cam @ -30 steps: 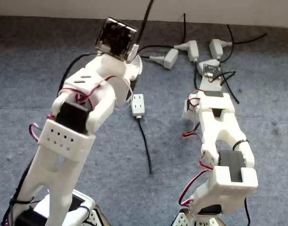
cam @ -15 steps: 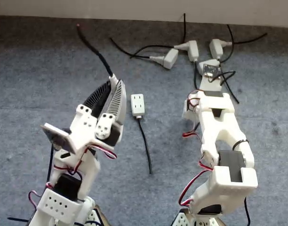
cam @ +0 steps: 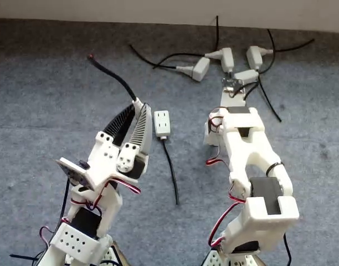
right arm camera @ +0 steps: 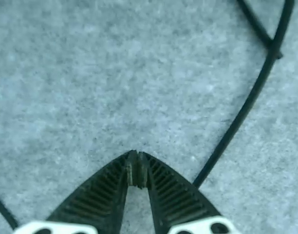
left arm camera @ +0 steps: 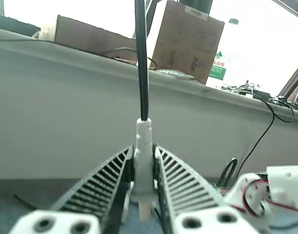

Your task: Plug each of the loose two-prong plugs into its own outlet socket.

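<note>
My left gripper (cam: 138,106) is shut on a white two-prong plug (left arm camera: 143,161) and holds it off the carpet. The plug's black cord (cam: 111,75) trails away to the back left. In the left wrist view the plug stands upright between the ribbed fingers (left arm camera: 102,187), cord end up. A white outlet socket (cam: 162,123) lies flat on the carpet just right of the left gripper. My right gripper (right arm camera: 138,166) is shut with nothing in it, just above the grey carpet beside a black cord (right arm camera: 246,112). The right arm (cam: 244,138) stretches toward the back.
Several white plug and socket pieces (cam: 200,68) (cam: 226,58) (cam: 253,55) with black cords lie at the back, just beyond the right arm's wrist. The socket's cord (cam: 172,172) runs forward between the arms. A pale wall (cam: 169,11) bounds the far edge of the carpet.
The left arm has pulled back toward its base and lowered, dragging the plug and its cord to beside the socket. The right arm has shifted slightly left.
</note>
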{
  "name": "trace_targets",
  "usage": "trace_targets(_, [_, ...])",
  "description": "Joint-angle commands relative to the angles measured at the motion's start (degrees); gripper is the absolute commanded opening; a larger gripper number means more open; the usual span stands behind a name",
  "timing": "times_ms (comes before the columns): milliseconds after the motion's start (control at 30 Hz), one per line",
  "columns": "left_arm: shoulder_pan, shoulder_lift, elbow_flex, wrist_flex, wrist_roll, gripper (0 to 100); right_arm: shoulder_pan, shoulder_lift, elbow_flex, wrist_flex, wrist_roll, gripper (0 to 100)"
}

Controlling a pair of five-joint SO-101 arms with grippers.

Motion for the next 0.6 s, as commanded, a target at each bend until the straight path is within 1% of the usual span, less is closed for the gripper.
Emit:
trace_targets(0, [4.0, -0.13, 1.36, -0.18, 0.53, 1, -0.57, -0.75, -2.33, 0.22, 0.62, 0.6])
trace_targets(67, [2.77, -0.66, 1.19, 2.73, 0.62, 1, -0.48, -0.75, -2.33, 0.13, 0.62, 0.6])
trace_targets(133, [2.51, -0.66, 1.19, 1.93, 1.32, 1, -0.4, -0.75, -2.33, 0.13, 0.62, 0.6])
trace_targets(167, [2.33, -0.66, 1.19, 0.97, 3.69, 1, -0.4, -0.75, -2.33, 0.13, 0.62, 0.6])
trace_targets(200, [1.98, -0.66, 1.19, 0.09, 8.26, 1, -0.4, -0.75, -2.42, 0.13, 0.62, 0.6])
trace_targets(233, [1.19, -0.66, 1.19, -0.88, 14.42, 1, -0.4, -0.75, -2.42, 0.13, 0.62, 0.6])
trace_targets(333, [-2.24, -0.66, 1.19, -3.08, 35.78, 1, -0.4, -0.75, -2.42, 0.22, 0.62, 0.6])
trace_targets(400, [-4.26, -0.57, 1.19, -2.81, 48.62, 1, -0.4, -0.84, -2.42, 0.4, 0.53, 0.6])
trace_targets(433, [-5.05, -0.22, 1.19, -2.02, 53.89, 1, -0.57, -0.84, -2.42, 0.48, 0.53, 0.6])
trace_targets(500, [-6.2, -0.48, 1.19, 1.41, 61.1, 1, -0.75, -0.92, -2.42, 1.1, 0.35, 0.6])
trace_targets(567, [-6.55, -0.57, 1.19, 4.31, 63.74, 1, -1.01, -1.36, -2.95, 2.51, 0.26, 0.6])
